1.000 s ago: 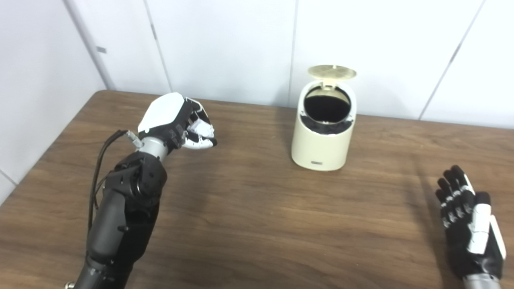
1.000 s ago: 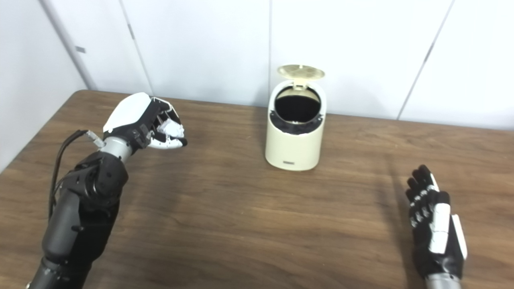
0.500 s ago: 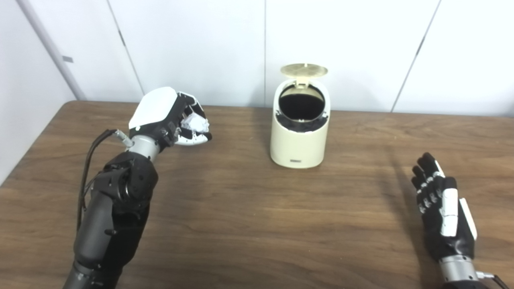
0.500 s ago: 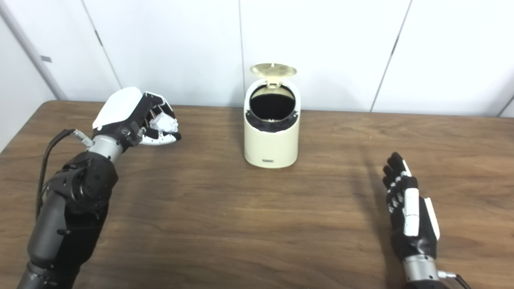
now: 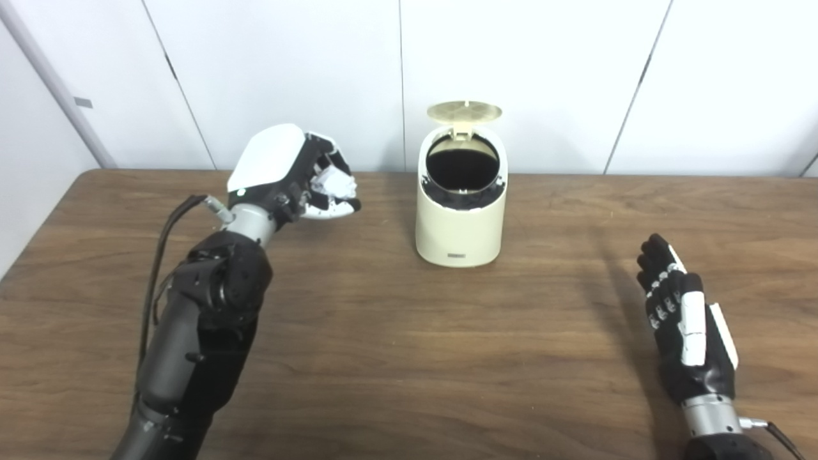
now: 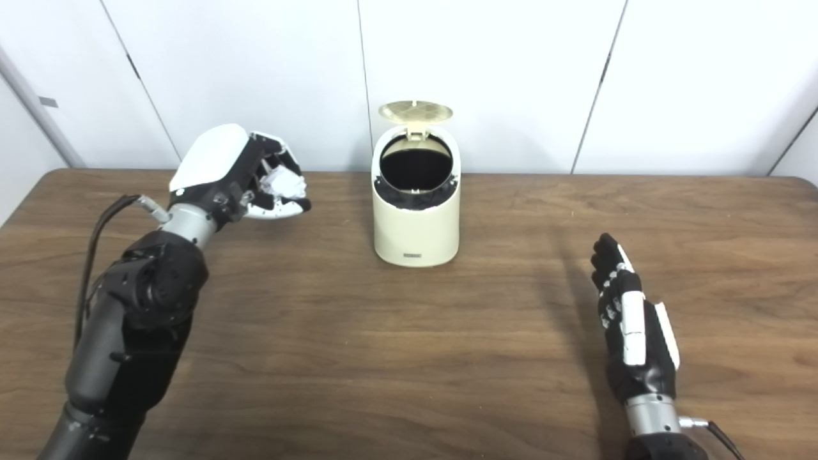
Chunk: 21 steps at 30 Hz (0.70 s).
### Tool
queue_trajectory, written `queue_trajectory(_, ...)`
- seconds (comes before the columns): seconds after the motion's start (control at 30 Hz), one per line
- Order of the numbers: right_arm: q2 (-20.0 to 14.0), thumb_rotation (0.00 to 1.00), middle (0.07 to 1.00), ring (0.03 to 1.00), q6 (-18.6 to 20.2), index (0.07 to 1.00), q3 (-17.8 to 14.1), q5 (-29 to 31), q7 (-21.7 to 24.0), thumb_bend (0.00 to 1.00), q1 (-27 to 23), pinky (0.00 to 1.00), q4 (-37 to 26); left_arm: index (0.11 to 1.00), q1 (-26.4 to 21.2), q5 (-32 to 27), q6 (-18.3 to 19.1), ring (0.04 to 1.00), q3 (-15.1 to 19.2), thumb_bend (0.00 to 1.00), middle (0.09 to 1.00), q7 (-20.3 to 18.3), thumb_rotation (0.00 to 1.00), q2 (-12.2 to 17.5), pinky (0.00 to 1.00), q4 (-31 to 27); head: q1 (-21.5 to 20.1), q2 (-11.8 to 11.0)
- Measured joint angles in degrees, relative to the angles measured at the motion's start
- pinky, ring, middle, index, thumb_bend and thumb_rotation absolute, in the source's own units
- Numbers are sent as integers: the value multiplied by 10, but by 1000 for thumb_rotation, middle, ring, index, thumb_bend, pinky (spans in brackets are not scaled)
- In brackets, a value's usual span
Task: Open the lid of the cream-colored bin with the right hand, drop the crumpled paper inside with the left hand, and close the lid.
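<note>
The cream-colored bin (image 5: 457, 223) stands at the table's far middle with its round lid (image 5: 464, 111) flipped up and the dark inside showing. My left hand (image 5: 291, 176) hovers above the table to the bin's left, shut on the white crumpled paper (image 5: 334, 185), which peeks out between the fingers. My right hand (image 5: 685, 326) is low at the front right, edge-on, fingers straight and apart, holding nothing. It is well away from the bin.
The brown wooden table (image 5: 409, 332) runs to a white panelled wall (image 5: 319, 70) just behind the bin. A black cable (image 5: 163, 243) loops off my left forearm.
The camera has swung, shifting the whole picture. My left hand has risen and come closer to the bin with the paper. The right hand stays low at the right.
</note>
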Motion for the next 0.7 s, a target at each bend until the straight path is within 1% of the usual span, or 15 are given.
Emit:
queue_trajectory(0.07,0,994,950,972,-1,936,0,-1,0,529,-1,1000,1,459,-5,0,1,414,-4,477,506,0,0,-6,409,1,2,-2)
queue_trajectory(0.23,1,1000,949,973,-2,940,1,-3,0,525,-4,1000,4,469,-18,0,9,412,-8,477,499,4,0,-28,391,8,0,-7)
queue_trajectory(0.37,3,999,944,974,-11,936,1,-5,0,526,-6,1000,6,473,-30,2,13,405,-16,476,504,4,0,-36,373,22,-3,-9)
queue_trajectory(0.47,4,982,942,973,-15,931,1,-7,0,548,-6,1000,7,473,-36,5,15,398,-22,474,509,5,0,-42,346,24,-7,-11)
queue_trajectory(0.57,5,978,941,972,-17,927,1,-8,0,566,-7,997,8,476,-43,12,15,393,-32,474,507,5,0,-45,355,32,-9,-13)
queue_trajectory(0.7,6,967,943,971,-19,925,0,-8,-1,565,-9,996,9,486,-58,13,15,394,-42,476,498,6,0,-51,393,46,-10,-15)
